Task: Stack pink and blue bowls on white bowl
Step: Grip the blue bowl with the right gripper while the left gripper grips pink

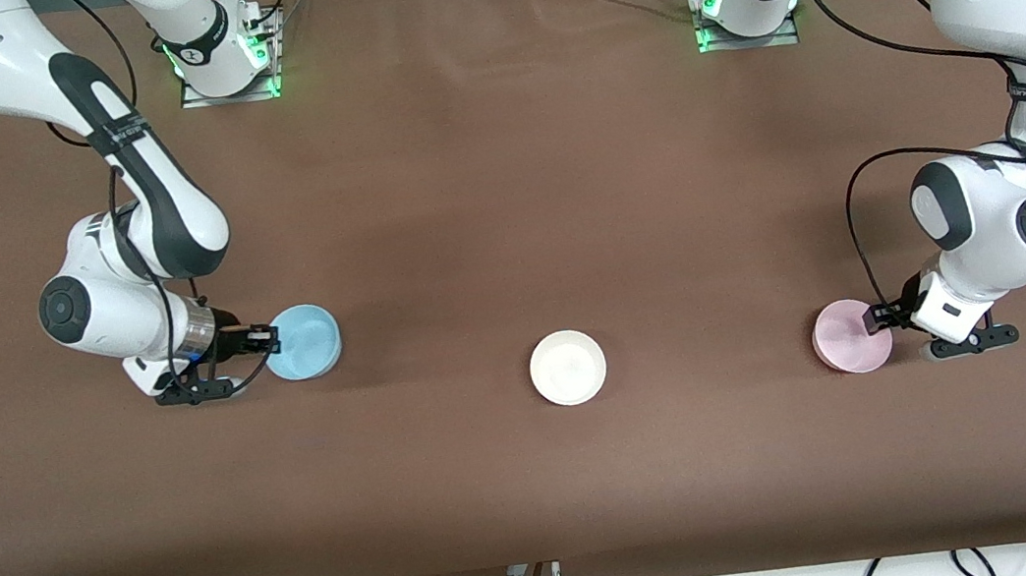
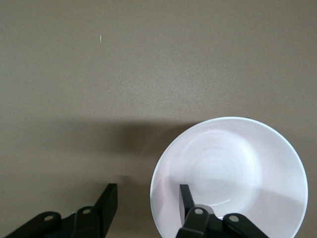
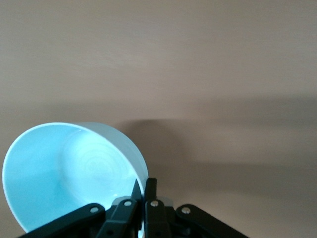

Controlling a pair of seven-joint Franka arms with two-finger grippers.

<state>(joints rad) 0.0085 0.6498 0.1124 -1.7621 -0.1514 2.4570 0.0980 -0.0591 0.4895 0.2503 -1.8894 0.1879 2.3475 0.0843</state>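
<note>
Blue bowl point(image 1: 307, 341): plain light sky-blue, paler inside. Pink bowl point(image 1: 848, 336): plain pale pink, near white under wrist camera. White bowl point(image 1: 568, 368): plain glossy white, faint cream tint. Table point(image 1: 499, 181): uniform matte brown cover. Left gripper point(image 1: 881, 316) and right gripper point(image 1: 267, 339): black fingers. Arms: white shells, black joints.

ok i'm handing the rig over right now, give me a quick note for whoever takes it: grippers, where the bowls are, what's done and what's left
Right gripper: shut on the rim of the blue bowl, at the right arm's end of the table; the bowl looks tilted.
Left gripper: open, one finger inside the pink bowl and one outside its rim, not yet clamped. That bowl sits at the left arm's end.
White bowl: alone at mid-table between the two, nothing in it.
Done: blue bowl gripped, pink bowl straddled.
Left: close on the pink bowl, carry both bowls over and stack them on the white bowl.
</note>
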